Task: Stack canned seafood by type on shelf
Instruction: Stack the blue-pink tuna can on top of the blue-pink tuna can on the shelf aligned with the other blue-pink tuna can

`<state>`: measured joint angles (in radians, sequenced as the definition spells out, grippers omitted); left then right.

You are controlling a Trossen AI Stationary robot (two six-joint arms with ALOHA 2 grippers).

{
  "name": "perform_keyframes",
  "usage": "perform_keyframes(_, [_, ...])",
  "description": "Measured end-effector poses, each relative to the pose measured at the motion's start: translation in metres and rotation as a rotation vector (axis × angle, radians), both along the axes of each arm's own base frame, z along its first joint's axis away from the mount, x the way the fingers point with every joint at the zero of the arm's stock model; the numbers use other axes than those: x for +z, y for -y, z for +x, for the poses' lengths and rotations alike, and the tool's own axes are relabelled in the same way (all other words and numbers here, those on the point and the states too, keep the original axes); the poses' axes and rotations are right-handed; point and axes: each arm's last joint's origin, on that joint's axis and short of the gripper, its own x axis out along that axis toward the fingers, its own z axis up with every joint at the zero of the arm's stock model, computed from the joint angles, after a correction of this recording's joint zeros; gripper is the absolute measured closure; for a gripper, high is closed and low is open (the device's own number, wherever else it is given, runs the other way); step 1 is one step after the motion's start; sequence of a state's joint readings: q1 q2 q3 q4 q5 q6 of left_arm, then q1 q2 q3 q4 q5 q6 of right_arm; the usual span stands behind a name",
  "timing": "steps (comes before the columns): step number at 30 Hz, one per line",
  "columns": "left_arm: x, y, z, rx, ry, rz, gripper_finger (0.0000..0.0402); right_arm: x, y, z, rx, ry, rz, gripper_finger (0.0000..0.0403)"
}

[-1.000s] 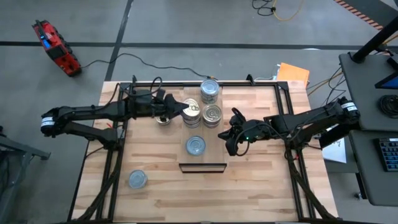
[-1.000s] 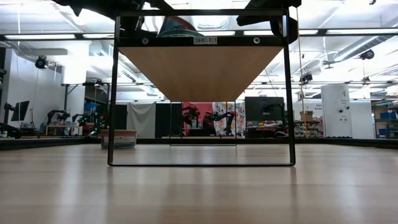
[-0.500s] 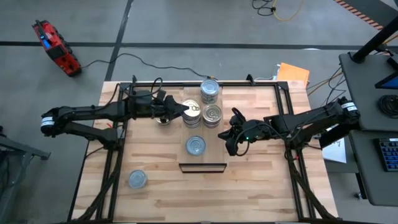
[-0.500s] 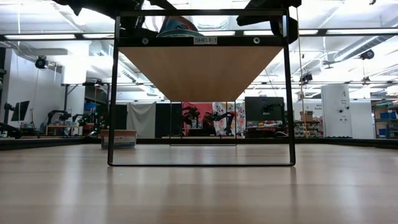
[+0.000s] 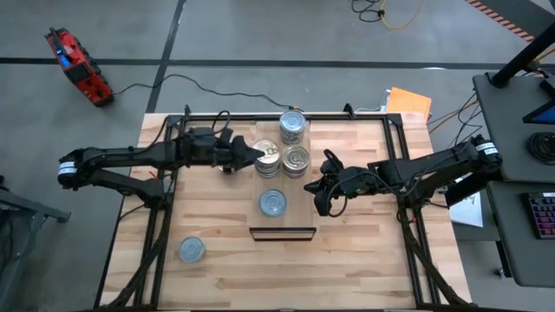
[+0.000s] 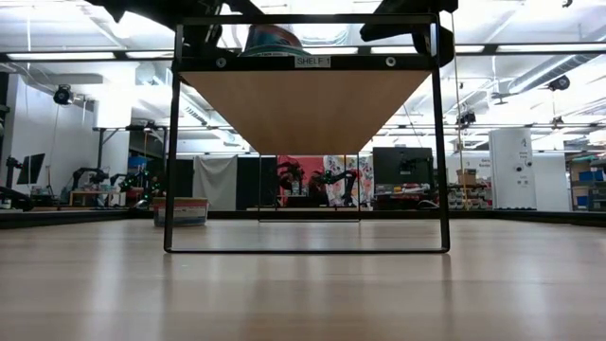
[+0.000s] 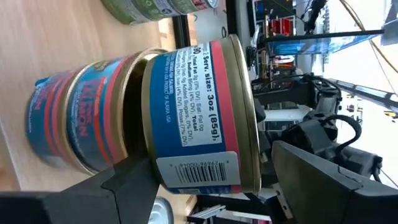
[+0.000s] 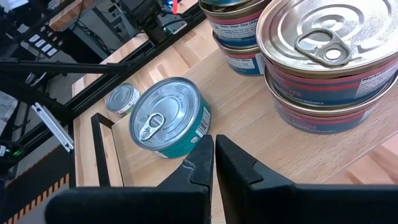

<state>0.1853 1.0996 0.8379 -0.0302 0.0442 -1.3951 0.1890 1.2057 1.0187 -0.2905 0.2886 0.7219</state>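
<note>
Shelf (image 6: 305, 104) underside on dark frame (image 6: 173, 142); tin (image 6: 270, 43) on top, partly hidden

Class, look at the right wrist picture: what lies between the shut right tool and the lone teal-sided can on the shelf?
Nothing: in the right wrist view only bare shelf wood separates the right tool from the teal-sided can.

1. Grey concrete floor (image 5: 260, 35) all round the table, crossed by dark seam lines.
2. Red tool case (image 5: 78, 65) on that floor, a black cable (image 5: 173, 82) trailing from it.
3. Orange sheet (image 5: 408, 101) by the table's far corner.
4. Grey desk (image 5: 520, 156) alongside, carrying a keyboard (image 5: 542, 212).
5. Beyond the table, a bright workshop hall: ceiling strip lights (image 6: 530, 47), white cabinet (image 6: 516, 166), dark monitor (image 6: 402, 170).
</note>
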Motion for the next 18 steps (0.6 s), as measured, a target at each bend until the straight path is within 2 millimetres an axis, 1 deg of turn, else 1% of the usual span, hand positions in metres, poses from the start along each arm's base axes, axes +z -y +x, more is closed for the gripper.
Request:
perform_keyframes(12, [-0.0004, 0.002, -0.0012, -0.05, -0.01, -0.007, 0.0118, -0.0002, 0.0, -0.0001, 0.0, -0.002, 0.0, 0.0394])
perform_keyframes(18, [0.0051, -0.0001, -0.0004, 0.005, 0.001, 0.018, 0.0118, -0.0002, 0.0, -0.0001, 0.002, -0.002, -0.005, 0.0394])
